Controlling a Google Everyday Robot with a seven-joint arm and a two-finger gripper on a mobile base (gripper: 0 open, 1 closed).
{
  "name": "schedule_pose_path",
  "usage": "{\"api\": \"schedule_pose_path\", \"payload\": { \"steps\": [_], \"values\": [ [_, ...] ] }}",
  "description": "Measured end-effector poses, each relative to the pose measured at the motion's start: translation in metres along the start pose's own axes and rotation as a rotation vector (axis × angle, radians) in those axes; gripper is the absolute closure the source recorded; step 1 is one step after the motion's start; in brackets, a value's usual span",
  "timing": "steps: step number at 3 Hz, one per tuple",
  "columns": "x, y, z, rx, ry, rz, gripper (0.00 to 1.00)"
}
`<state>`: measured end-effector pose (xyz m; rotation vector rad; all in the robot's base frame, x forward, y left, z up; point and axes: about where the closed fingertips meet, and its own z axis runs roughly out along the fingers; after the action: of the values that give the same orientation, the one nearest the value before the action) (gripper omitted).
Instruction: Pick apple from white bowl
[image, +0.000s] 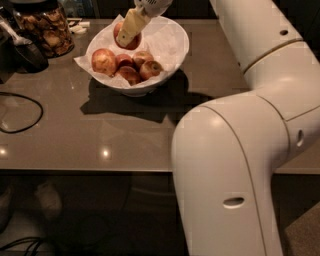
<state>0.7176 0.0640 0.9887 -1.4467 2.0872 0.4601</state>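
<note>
The white bowl (176, 54), lined with crinkled white paper, stands at the back of the brown table. My gripper (125, 36) reaches down into it from the top edge of the camera view. Its cream fingers (131, 24) are shut on the deep red apple (135, 43) and hold it a little above the other apples, near the bowl's far side. Several paler apples (104, 61) lie in the bowl's front part. The fingers cover much of the red apple.
A glass jar of brown snacks (48, 29) stands at the back left, with a dark utensil (26, 53) beside it. A black cable (22, 116) loops on the table's left. My large white arm (240, 150) fills the right side of the view.
</note>
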Motion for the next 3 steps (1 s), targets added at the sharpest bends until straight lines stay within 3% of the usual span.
{"api": "schedule_pose_path", "payload": {
  "steps": [3],
  "values": [
    [-0.001,0.034,-0.055,-0.006,-0.097,-0.016,1.00]
  ]
}}
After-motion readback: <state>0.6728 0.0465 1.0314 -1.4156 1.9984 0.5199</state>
